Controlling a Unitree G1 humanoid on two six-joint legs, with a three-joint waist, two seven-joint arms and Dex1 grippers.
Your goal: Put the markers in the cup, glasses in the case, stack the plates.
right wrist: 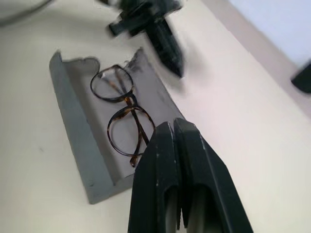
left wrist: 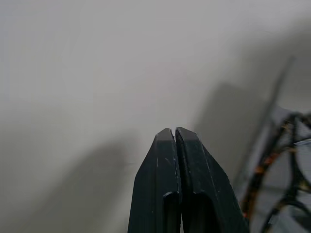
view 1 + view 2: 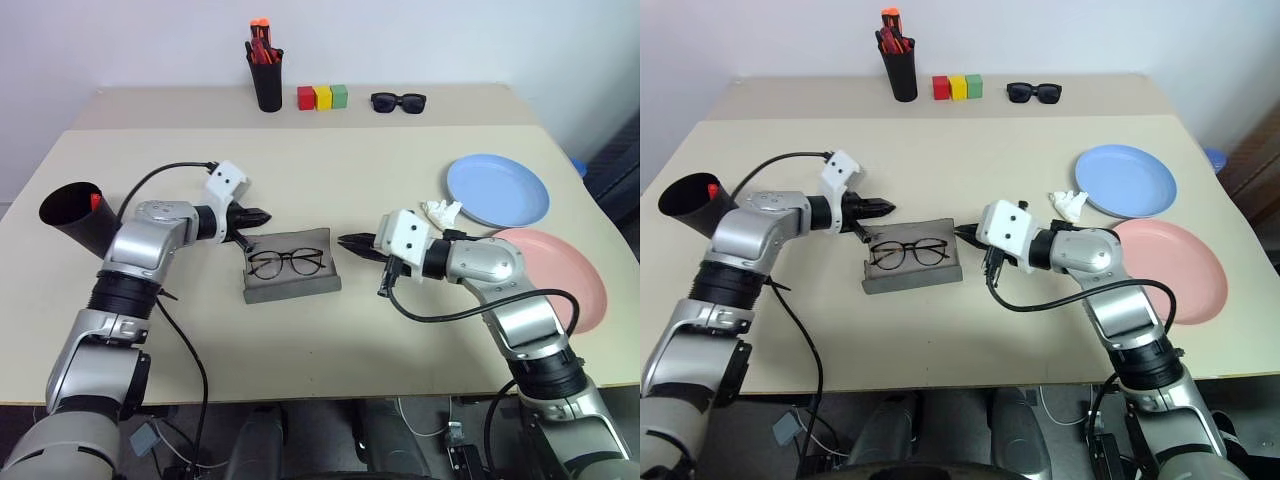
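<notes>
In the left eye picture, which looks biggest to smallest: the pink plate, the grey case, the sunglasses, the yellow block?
1. Pink plate, though an arm hides part of it
2. Grey case
3. Sunglasses, farther back, so they look smaller
4. Yellow block

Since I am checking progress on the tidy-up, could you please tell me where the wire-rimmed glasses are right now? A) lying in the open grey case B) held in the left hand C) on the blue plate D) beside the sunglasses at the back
A: the glasses lie inside the open grey case, with both shut hands empty on either side of it.
</notes>
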